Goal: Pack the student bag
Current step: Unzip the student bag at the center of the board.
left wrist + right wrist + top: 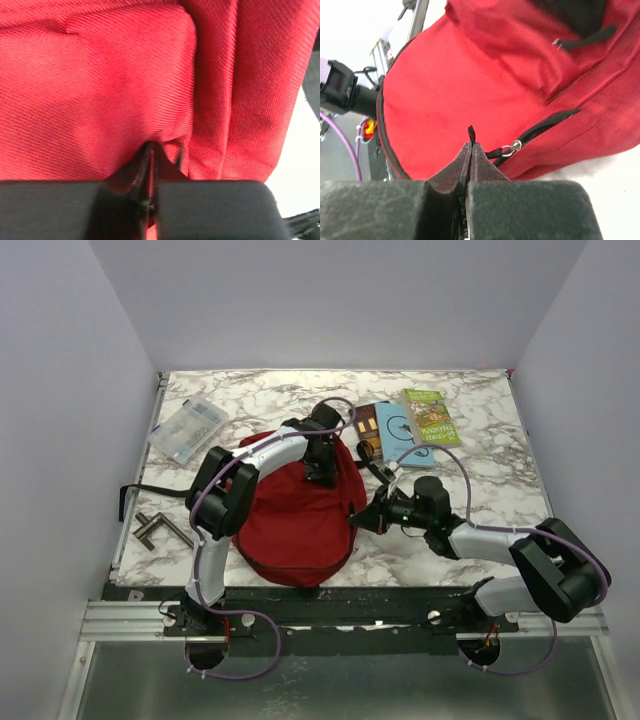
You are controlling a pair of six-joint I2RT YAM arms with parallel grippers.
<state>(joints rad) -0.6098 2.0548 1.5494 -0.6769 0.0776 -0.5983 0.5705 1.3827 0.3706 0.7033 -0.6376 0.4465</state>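
Two grippers pinch the student bag by the near edge of the table: the left gripper holds its red cloth tight, so the right gripper, squeezing the zipper tab, should pull slowly.

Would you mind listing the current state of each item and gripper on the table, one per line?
backpack: lying flat, a fold of its fabric pinched.
left gripper: shut on the backpack fabric.
right gripper: shut on the zipper pull.
zipper: whether it is open cannot be told.
three books: closed, lying flat beyond the backpack.
clear case: lying flat, looks closed.
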